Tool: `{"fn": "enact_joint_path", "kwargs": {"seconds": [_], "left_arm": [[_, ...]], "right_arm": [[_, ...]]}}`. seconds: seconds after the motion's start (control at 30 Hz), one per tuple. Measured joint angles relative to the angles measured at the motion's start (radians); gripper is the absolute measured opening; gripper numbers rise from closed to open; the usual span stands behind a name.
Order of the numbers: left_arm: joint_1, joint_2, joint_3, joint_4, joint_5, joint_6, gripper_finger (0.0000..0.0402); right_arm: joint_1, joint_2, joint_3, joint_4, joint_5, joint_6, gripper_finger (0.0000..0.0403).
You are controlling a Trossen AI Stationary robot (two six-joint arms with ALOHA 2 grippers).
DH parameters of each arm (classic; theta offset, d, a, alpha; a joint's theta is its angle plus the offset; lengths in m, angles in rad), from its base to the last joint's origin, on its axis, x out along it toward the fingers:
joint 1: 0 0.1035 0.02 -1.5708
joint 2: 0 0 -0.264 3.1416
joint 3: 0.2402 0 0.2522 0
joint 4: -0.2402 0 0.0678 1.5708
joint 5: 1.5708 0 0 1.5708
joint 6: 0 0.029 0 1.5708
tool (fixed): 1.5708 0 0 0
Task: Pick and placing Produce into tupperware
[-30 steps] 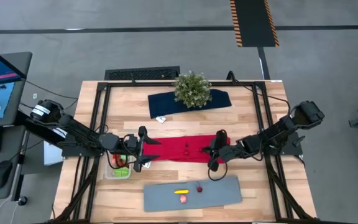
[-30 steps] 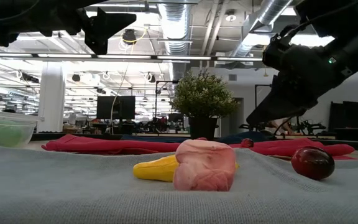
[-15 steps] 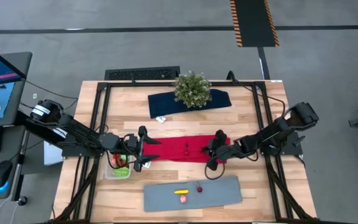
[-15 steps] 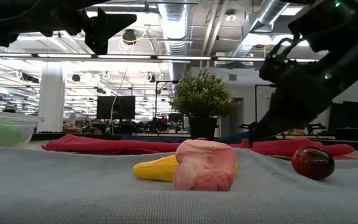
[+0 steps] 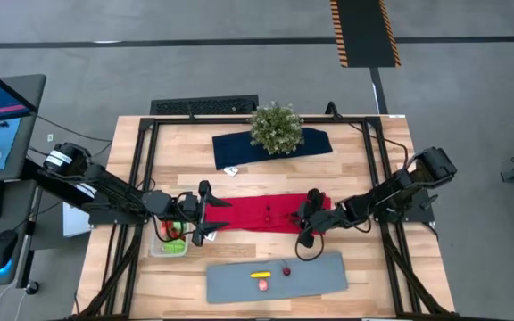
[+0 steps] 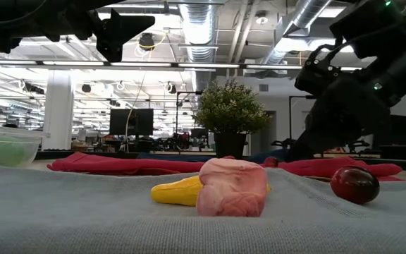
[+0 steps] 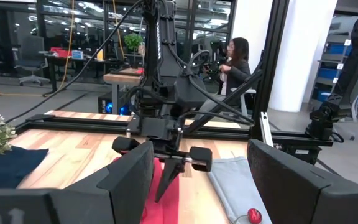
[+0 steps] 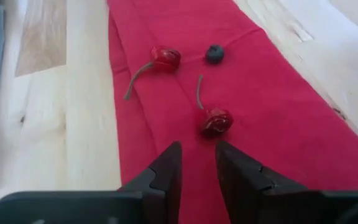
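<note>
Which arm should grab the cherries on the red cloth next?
Right. The right claw hangs over the red cloth, just short of a cherry. The left claw sits over by the tupperware.

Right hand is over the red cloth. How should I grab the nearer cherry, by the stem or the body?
Probably the body. The nearer cherry lies flat on the red cloth, its thin stem trailing away from the right hand. Come straight down with the fingers either side of the round fruit; the stem looks too thin to pinch.
</note>
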State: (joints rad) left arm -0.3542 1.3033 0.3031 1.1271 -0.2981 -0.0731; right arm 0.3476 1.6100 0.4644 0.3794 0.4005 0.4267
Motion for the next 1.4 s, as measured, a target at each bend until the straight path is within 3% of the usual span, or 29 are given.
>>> {"fn": "enact_joint_path", "kwargs": {"seconds": [0.53,0.9,1.4], "left_arm": [[0.0,0.0,0.0,0.0,0.0,0.0,0.0251],[0.0,0.0,0.0,0.0,0.0,0.0,0.0251],[0.0,0.0,0.0,0.0,0.0,0.0,0.0251]], "right_arm": [[-0.085,-0.001,0.009,0.025,-0.017,-0.113,0.0188],[-0.071,-0.001,0.039,0.011,-0.041,-0.147,0.0189],[-0.088,0.156,0.062,0.096,-0.055,-0.152,0.0187]]}}
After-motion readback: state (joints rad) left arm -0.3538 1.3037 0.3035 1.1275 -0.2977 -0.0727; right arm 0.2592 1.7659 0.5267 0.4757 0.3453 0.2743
